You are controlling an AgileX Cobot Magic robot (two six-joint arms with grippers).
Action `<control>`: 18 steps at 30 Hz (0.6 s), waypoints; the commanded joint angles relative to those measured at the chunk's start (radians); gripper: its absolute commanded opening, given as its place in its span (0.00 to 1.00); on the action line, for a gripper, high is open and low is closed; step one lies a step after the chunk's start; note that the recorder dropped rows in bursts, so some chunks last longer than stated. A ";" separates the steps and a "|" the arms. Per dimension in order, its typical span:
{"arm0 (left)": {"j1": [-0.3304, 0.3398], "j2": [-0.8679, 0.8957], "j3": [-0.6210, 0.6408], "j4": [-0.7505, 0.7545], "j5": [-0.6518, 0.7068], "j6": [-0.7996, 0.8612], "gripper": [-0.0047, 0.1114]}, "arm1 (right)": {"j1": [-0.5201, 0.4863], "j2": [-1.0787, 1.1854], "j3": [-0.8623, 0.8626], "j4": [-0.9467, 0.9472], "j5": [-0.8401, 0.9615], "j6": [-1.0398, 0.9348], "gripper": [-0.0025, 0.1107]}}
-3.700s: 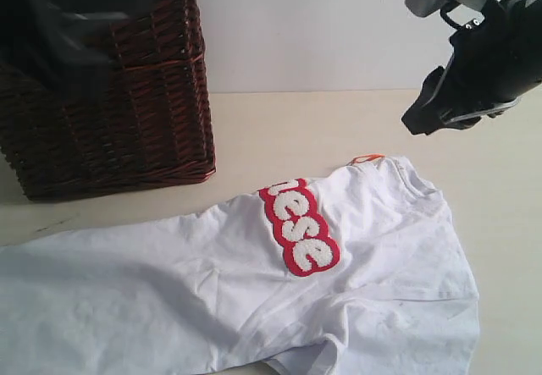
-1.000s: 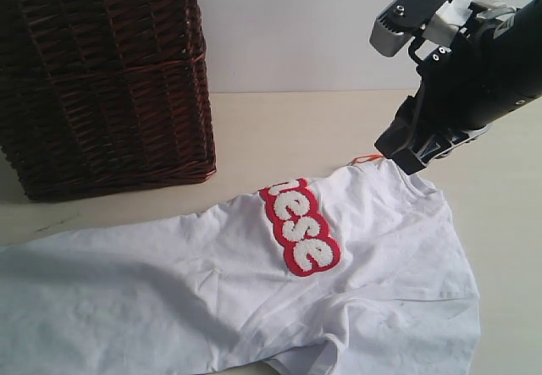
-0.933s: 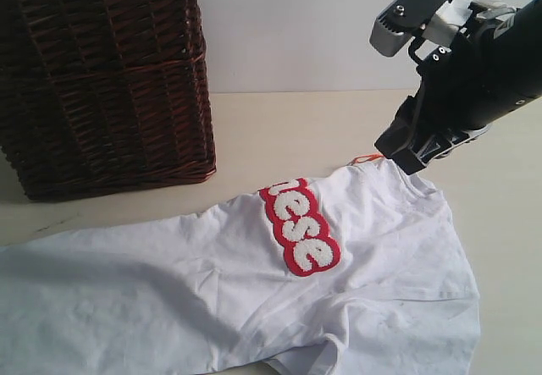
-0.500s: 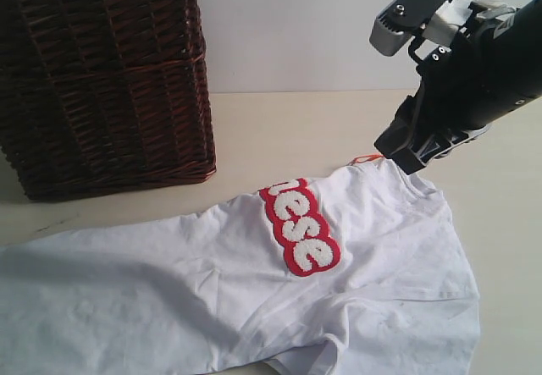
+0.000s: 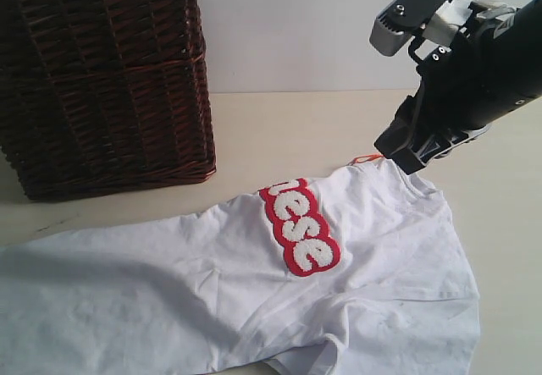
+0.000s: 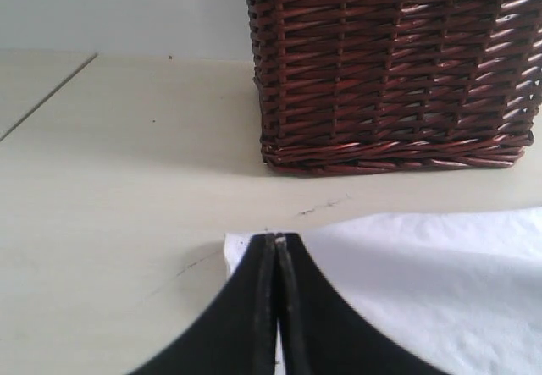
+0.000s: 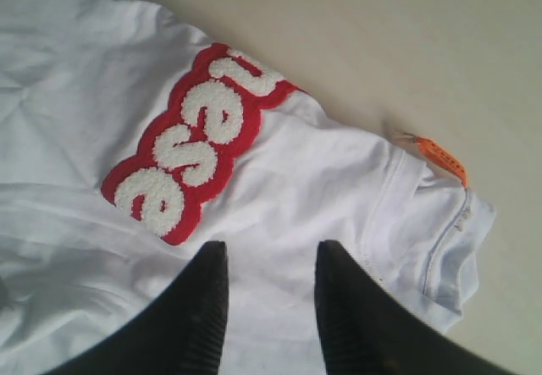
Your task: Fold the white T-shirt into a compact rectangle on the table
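The white T-shirt (image 5: 254, 299) lies flattened across the table (image 5: 296, 125), partly doubled over, so only the red-edged letters "nese" (image 5: 301, 227) show. Its orange tag (image 5: 367, 158) sticks out at the collar. My right gripper (image 5: 408, 157) hangs just above the collar end; in the right wrist view it (image 7: 273, 248) is open over the shirt (image 7: 322, 180) beside the collar, with nothing between its fingers. In the left wrist view my left gripper (image 6: 278, 238) is shut, low over a corner of the shirt (image 6: 440, 282). Whether it pinches cloth I cannot tell.
A tall dark brown wicker basket (image 5: 102, 79) with a lace rim stands at the back left, close to the shirt's far edge; the left wrist view shows it too (image 6: 389, 62). A pale wall rises behind the table.
Nothing has moved over the last second. Since the oldest frame my right gripper has come down and left to the collar, and a dark blur over the basket has gone.
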 commanded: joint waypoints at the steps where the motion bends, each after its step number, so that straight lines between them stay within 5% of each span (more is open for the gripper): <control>1: 0.004 -0.004 -0.001 -0.009 0.001 0.004 0.04 | 0.000 -0.009 0.004 0.008 -0.013 -0.004 0.33; 9: 0.004 -0.004 -0.001 -0.009 0.001 0.004 0.04 | 0.000 -0.009 0.004 0.086 -0.071 0.023 0.33; 18: 0.004 -0.004 -0.001 -0.009 0.001 0.004 0.04 | 0.000 -0.009 0.021 0.047 0.158 0.139 0.33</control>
